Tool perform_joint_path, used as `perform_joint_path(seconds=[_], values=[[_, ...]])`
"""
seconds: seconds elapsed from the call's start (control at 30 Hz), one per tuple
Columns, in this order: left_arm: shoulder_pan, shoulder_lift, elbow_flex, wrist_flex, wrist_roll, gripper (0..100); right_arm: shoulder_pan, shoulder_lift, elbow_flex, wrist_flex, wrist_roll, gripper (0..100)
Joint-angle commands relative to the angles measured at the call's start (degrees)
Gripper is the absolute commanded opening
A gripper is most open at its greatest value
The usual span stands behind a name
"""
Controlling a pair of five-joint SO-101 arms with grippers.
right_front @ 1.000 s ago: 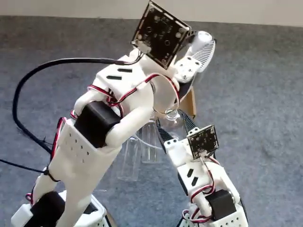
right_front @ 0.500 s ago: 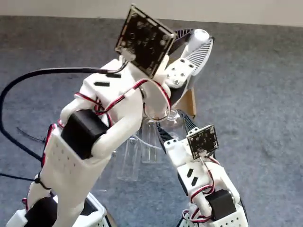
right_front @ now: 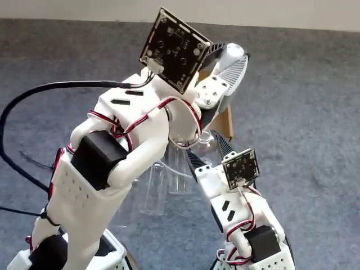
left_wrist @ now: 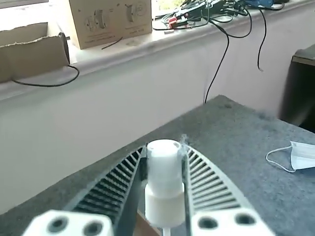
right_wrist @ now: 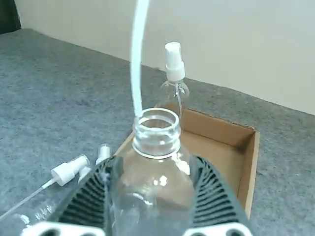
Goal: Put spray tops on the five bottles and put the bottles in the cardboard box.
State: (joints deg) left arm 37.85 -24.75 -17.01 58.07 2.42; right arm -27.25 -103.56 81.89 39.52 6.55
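Left wrist view: left hand (left_wrist: 165,164) clamped on a white spray top (left_wrist: 164,187), nozzle end up, long axis vertical. Right wrist view adds its dip tube (right_wrist: 137,59), which hangs down to the open neck of the clear bottle (right_wrist: 155,169); tip at the rim, can't tell if inside. Right hand (right_wrist: 153,169) grips that bottle upright. Beyond it: cardboard box (right_wrist: 248,162), open top, capped bottle (right_wrist: 173,91) upright at far corner, can't tell inside or behind. Loose spray tops (right_wrist: 69,172) lie on the grey surface (right_wrist: 49,88) beside the box's near edge. High view: left arm above the right, box mostly hidden
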Motion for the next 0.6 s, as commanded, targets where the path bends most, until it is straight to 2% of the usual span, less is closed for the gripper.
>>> perform_joint_path(seconds=[0.0,0.27,0.57], values=[[0.4,-1.9,4.3,-1.1,0.4,1,0.0,-0.6,-0.7,1.0,-0.5,0.4],[0.6,-2.0,9.4,-7.8,0.3,1,0.0,-0.7,-0.8,1.8,-0.5,0.4],[0.4,-2.0,4.4,-7.9,0.2,1,0.0,-0.7,-0.5,1.7,-0.5,0.4]])
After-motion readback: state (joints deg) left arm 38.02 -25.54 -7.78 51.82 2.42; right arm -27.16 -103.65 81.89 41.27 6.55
